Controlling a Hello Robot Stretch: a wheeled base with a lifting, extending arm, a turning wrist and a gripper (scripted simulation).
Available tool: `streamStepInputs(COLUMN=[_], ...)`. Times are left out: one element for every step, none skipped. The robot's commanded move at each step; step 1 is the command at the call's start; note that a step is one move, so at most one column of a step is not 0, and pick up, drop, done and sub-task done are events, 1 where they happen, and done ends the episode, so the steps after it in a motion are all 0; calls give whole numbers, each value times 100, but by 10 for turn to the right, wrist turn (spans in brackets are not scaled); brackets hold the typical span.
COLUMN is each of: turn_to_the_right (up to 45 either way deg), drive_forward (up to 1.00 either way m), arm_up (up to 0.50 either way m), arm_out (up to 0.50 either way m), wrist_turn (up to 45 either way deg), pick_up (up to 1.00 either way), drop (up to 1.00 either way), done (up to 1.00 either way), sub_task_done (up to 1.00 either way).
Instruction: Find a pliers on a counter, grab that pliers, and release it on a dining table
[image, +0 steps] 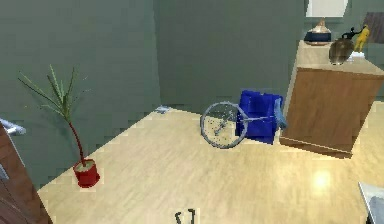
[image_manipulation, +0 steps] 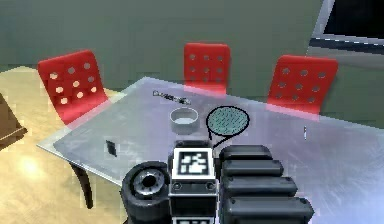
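Where the pliers lay could not be established; a small dark elongated item (image_manipulation: 170, 96) near the tabletop's upper edge was too small to name. The dining table (image_manipulation: 270, 140) spread across the middle of the arm side view, its long axis running left to right, directly up-frame from the gripper (image_manipulation: 148, 186) at bottom centre. The gripper's far end could not be made out, so whether it held anything could not be told. In my judgement, any release called for a reach up-frame.
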Motion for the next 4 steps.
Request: streamStepInputs(turn_to_the_right=[0, 0, 0, 0], drive_forward=[0, 0, 0, 0], arm_up=[0, 0, 0, 0], arm_out=[48, 0, 0, 0], wrist_turn=[0, 450, 450, 450], pick_up=[0, 0, 0, 0], drop=[0, 0, 0, 0], done=[0, 0, 0, 0], sub_task_done=[0, 0, 0, 0])
